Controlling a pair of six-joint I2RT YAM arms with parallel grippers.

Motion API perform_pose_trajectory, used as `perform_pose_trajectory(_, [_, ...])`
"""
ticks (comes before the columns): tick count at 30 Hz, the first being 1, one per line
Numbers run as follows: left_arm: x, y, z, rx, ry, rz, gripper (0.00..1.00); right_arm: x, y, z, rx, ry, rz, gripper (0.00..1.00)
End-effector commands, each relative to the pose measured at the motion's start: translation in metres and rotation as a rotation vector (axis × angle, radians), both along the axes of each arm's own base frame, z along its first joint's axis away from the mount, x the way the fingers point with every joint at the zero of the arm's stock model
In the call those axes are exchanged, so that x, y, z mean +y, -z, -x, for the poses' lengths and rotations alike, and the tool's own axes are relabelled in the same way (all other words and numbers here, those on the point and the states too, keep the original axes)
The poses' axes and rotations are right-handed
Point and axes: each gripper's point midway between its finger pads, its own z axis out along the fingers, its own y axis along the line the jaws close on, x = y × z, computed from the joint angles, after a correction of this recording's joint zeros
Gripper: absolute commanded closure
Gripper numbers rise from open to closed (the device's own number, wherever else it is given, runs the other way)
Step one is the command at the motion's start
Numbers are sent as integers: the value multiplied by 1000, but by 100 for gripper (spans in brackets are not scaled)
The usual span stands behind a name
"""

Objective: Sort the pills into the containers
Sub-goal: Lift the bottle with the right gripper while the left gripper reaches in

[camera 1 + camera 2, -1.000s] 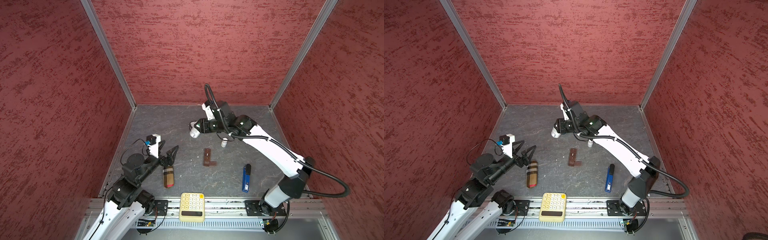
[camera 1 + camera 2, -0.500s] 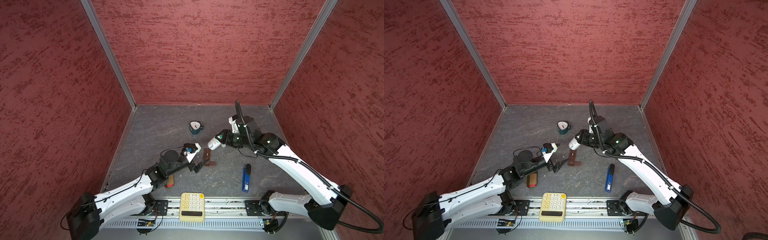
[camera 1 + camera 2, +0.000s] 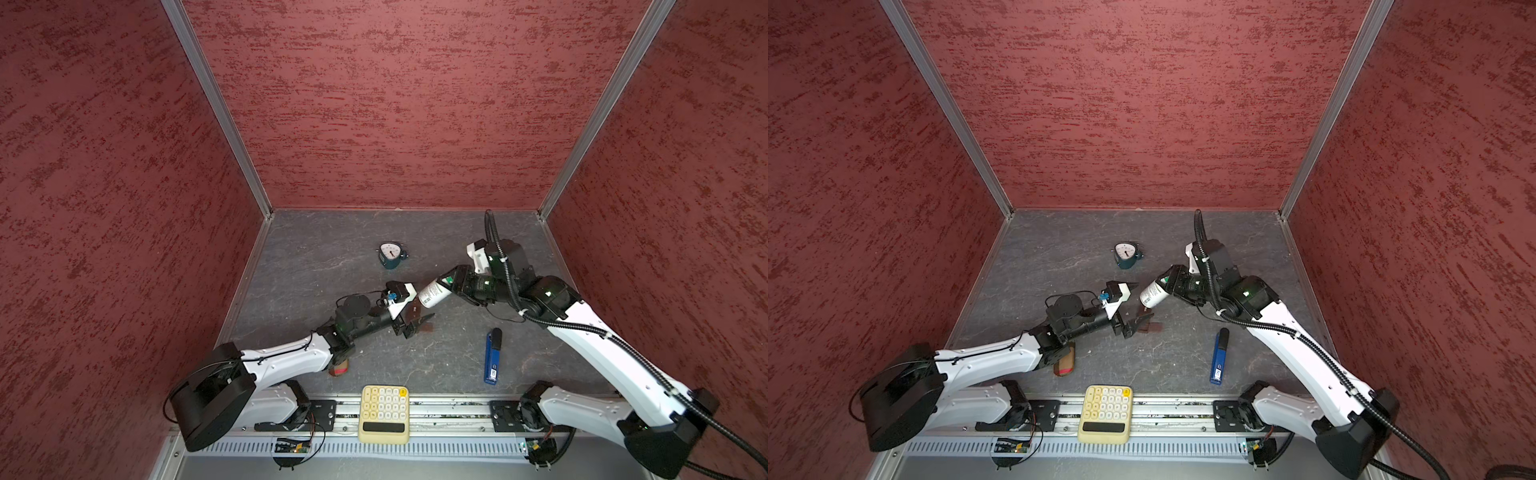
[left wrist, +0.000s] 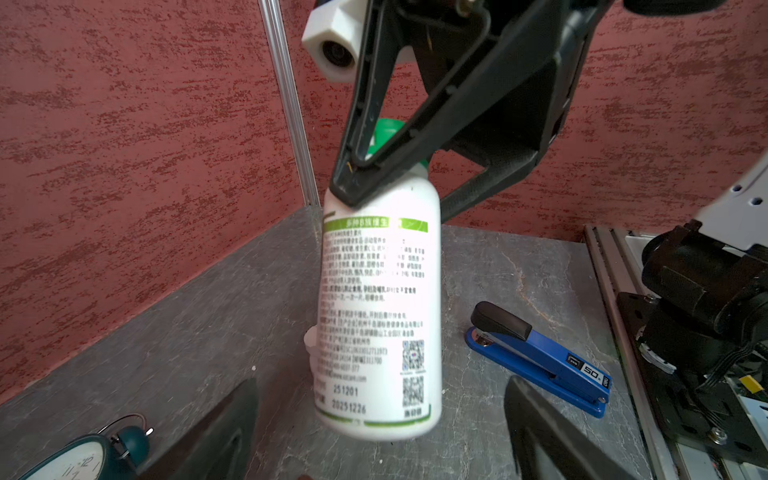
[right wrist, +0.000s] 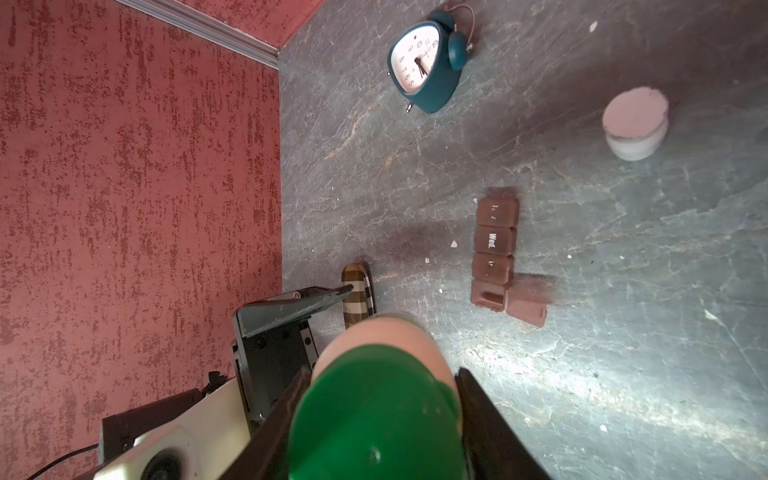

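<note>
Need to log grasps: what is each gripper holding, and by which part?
The right gripper holds the tilted white bottle by its green cap end. The left gripper is open, holding nothing.

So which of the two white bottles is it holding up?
The larger green-capped bottle with the printed label, clamped in the right gripper; the smaller all-white bottle stands on the table.

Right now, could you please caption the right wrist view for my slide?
Jaws grip the green-capped bottle; pill-box strip, teal alarm clock and small white bottle on the table.
</note>
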Motion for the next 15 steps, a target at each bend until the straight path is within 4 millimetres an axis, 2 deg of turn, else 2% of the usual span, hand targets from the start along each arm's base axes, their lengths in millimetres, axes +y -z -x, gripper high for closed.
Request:
perform_pose_trajectory(1, [-5, -28, 0, -45, 39, 86, 10, 6, -14, -1, -17, -8, -75, 61])
perform_pose_trajectory(15, [-21, -18, -6, -12, 87, 95, 22, 6, -12, 1, 3, -9, -83, 62])
